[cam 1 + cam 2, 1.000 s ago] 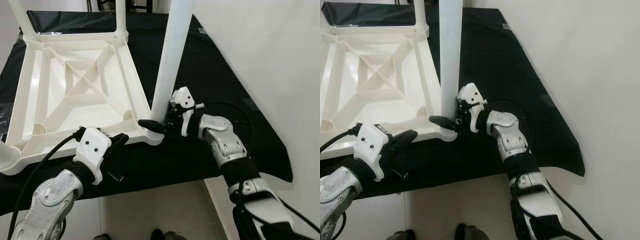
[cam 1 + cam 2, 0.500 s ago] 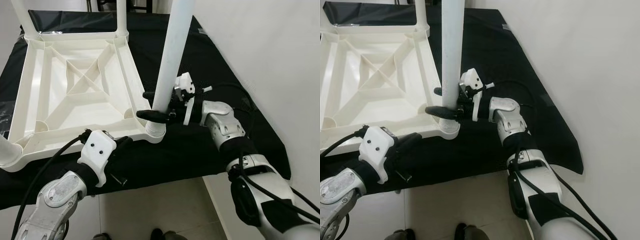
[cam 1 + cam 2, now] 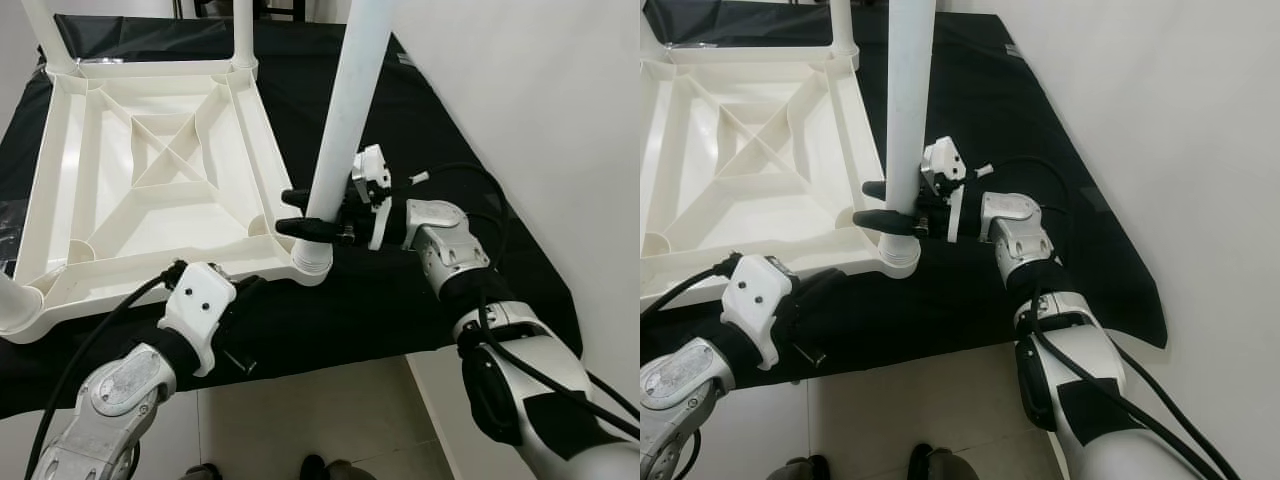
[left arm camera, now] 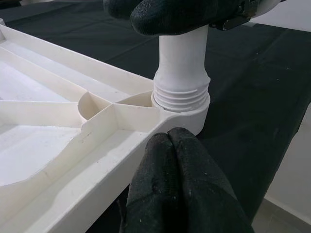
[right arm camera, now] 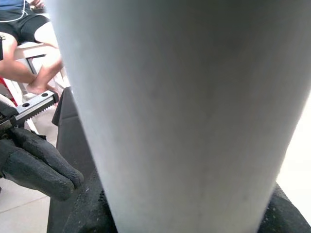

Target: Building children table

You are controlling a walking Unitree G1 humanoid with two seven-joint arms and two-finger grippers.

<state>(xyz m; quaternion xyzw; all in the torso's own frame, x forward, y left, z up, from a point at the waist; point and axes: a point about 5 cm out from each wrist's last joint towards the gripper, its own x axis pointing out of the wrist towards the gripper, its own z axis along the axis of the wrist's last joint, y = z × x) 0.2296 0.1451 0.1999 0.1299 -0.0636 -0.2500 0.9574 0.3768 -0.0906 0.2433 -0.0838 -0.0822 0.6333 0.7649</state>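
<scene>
Lying upside down on a black cloth (image 3: 420, 130), the white table top (image 3: 150, 180) fills the left. At its near edge the left gripper (image 3: 245, 290) rests, fingers pressed together. Right of it, the right gripper (image 3: 300, 212) clamps the upright white leg (image 3: 345, 110) just above its near-right corner socket (image 4: 182, 104).

— Colours of the table parts?
— Tabletop (image 3: 150, 190): plain white, unpatterned. Leg (image 3: 340, 120) at the near right corner: plain white.
— The cloth (image 3: 430, 120) under them?
— Solid black.
— The grippers?
— Left gripper (image 4: 177, 145) and right gripper (image 3: 300, 212): black fingers, white housings, silver arms.
</scene>
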